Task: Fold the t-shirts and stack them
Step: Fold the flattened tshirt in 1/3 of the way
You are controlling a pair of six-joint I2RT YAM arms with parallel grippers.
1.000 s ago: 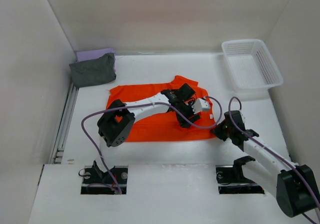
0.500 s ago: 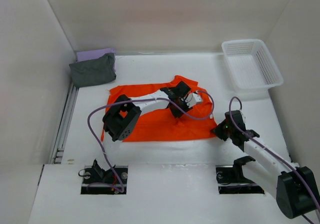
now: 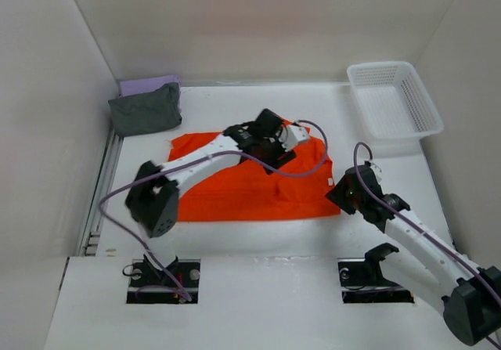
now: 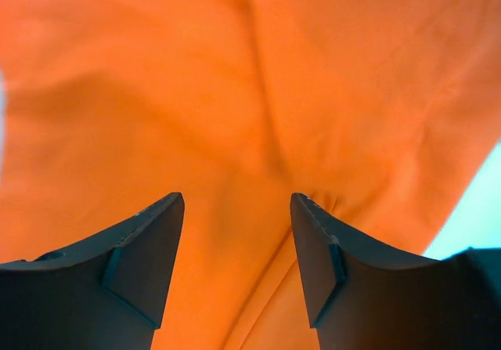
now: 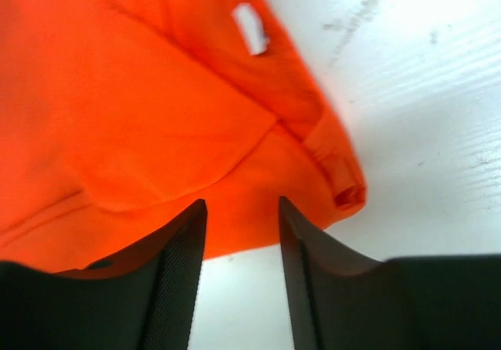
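The left fingers (image 4: 145,264) and right fingers (image 5: 176,279) are standing apart, gripping nothing, hovering over the orange t-shirt (image 3: 250,193), which is lying partly folded mid-desk (image 3: 258,232). The grey t-shirt (image 3: 145,109) is sitting folded, seemingly on the lavender t-shirt (image 3: 149,84), far left. The orange one is awaiting finishing and stacking.

Lavender shirt (image 3: 150,82) mostly beneath grey shirt (image 3: 145,109)

The bright orange soft fabric t-shirt (image 3: 250,189) is lying spread out and creased beneath the left gripper (image 4: 237,201), with one hemmed corner just ahead of the right gripper (image 5: 241,203). The dark grey fabric t-shirt (image 3: 145,111) is lying folded and partly covering the lavender purple fabric t-shirt (image 3: 149,84), both well apart from either gripper.
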